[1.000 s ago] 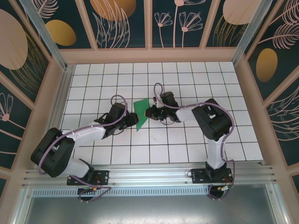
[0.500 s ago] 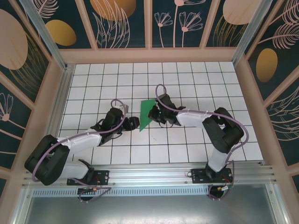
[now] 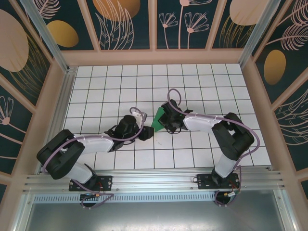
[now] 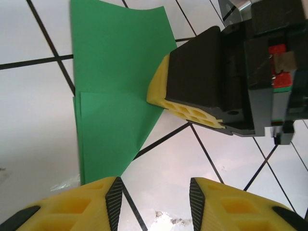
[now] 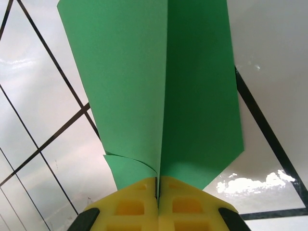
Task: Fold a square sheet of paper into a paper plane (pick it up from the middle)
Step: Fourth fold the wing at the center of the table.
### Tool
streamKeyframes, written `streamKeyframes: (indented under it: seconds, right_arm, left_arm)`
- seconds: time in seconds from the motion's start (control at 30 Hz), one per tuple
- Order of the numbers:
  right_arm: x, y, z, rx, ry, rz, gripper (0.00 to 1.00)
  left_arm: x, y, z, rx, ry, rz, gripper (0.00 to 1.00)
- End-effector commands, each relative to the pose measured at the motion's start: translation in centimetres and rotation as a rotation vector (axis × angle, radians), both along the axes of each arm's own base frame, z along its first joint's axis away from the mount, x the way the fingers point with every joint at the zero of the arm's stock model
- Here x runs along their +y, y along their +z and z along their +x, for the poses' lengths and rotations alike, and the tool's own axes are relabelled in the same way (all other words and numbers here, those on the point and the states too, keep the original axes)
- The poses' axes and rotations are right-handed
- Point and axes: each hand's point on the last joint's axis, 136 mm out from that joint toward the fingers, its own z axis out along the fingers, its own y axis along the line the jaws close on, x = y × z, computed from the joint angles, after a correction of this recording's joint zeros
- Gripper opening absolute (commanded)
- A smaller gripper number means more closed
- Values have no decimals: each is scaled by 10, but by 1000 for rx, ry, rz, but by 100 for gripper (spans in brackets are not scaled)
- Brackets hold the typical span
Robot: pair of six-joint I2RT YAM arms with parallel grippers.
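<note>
**Top view, frame centre.** Since the earlier frames, the right gripper (image 3: 165, 117) and the folded green paper sheet (image 3: 158, 119) have shifted slightly rightward. The left gripper (image 3: 147, 135) has advanced rightward and down-frame, and now lies just lower left of the sheet. The right fingers are pressed together, pinching the sheet at its centre crease, and the sheet projects from their tips toward the left gripper. The left fingers stand spread with bare tile between them. In the left wrist view, the sheet's lower tip reaches the bottom-left finger.
</note>
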Motion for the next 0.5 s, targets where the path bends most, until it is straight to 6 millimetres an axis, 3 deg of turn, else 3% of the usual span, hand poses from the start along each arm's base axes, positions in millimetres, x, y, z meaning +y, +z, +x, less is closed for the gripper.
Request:
streamKeyframes:
  seconds: [0.0,0.2,0.47]
  right_arm:
    - [3,11,-8,44,-40,44,2]
    - [7,13,-9,82,-46,88,1]
    - [6,15,-9,115,-59,118,1]
  left_arm:
    - [-15,9,11,-58,-25,-4,43]
    - [-16,-2,19,-63,-12,41,39]
    - [-14,-23,16,-38,-28,87,35]
